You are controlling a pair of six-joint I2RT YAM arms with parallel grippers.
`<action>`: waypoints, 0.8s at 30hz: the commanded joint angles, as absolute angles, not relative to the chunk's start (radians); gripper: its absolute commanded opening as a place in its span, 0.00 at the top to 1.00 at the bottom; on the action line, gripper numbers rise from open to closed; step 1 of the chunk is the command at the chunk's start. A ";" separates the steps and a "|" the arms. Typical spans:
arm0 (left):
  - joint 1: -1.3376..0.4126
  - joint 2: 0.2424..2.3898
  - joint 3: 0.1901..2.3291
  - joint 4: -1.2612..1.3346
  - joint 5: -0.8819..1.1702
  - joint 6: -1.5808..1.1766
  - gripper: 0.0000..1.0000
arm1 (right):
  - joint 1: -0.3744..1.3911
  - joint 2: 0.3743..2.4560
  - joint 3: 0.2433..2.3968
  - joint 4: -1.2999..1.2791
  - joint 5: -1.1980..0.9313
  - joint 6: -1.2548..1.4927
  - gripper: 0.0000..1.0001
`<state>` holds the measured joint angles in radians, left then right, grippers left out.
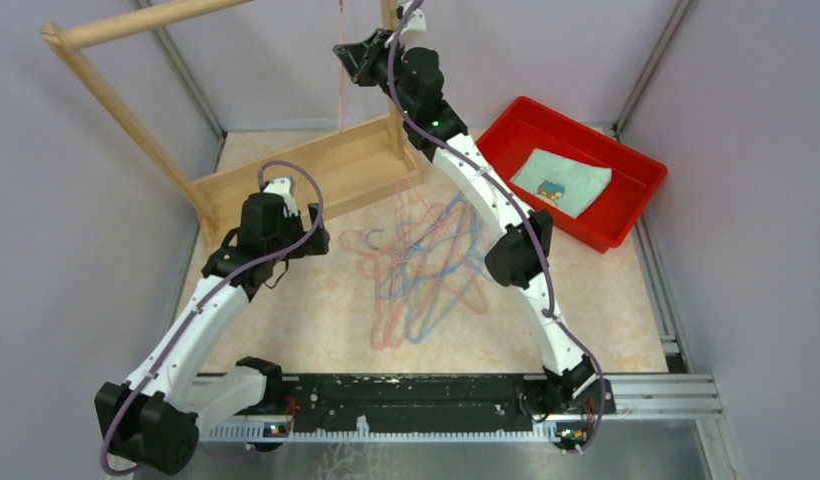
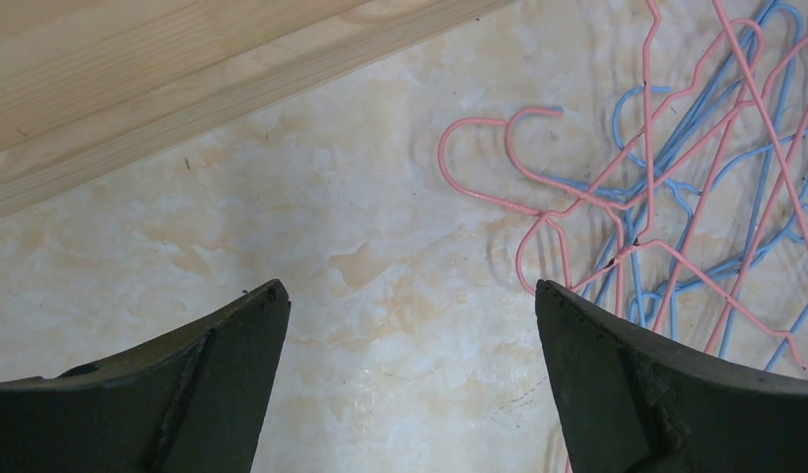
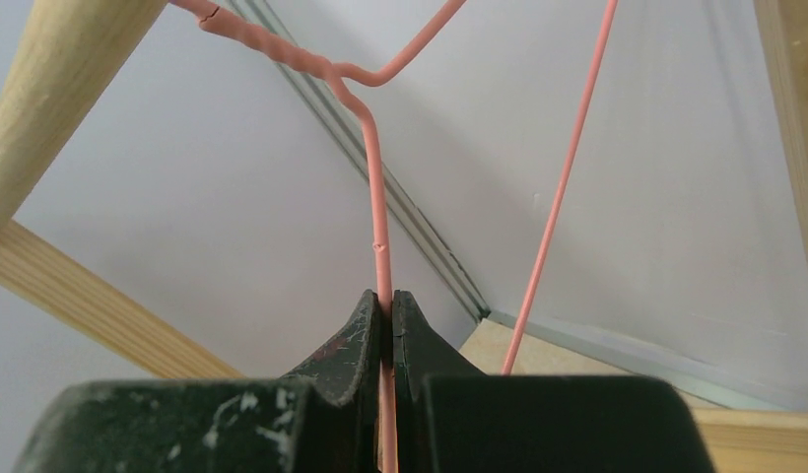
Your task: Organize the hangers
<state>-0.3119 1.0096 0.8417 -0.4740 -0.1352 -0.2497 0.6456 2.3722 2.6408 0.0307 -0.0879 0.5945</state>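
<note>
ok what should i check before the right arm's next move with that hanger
1. Right tool shut on hanger: ok.
2. Hanger hooked over the rod: cannot tell, its top is out of view.
3. Left tool open: ok.
4. Left tool well apart from right tool: ok.
5. Pile on the table untangled: not ok, pink and blue wires cross.
</note>
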 commanded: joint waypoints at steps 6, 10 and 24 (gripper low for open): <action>-0.313 0.980 0.873 -0.515 -0.158 -0.256 0.00 | 0.594 2.406 2.696 0.112 -0.063 0.652 0.81; -0.313 1.009 0.883 -0.507 -0.142 -0.264 0.00 | 0.581 2.392 2.687 0.108 -0.062 0.661 0.71; -0.313 1.004 0.877 -0.477 -0.133 -0.265 0.00 | 0.574 2.301 2.649 0.039 -0.142 0.790 0.11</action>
<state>-0.3119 1.0260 0.8562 -0.5003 -0.1371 -0.2687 0.5804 2.4065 2.6514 0.0383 -0.1074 0.7589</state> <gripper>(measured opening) 0.998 0.839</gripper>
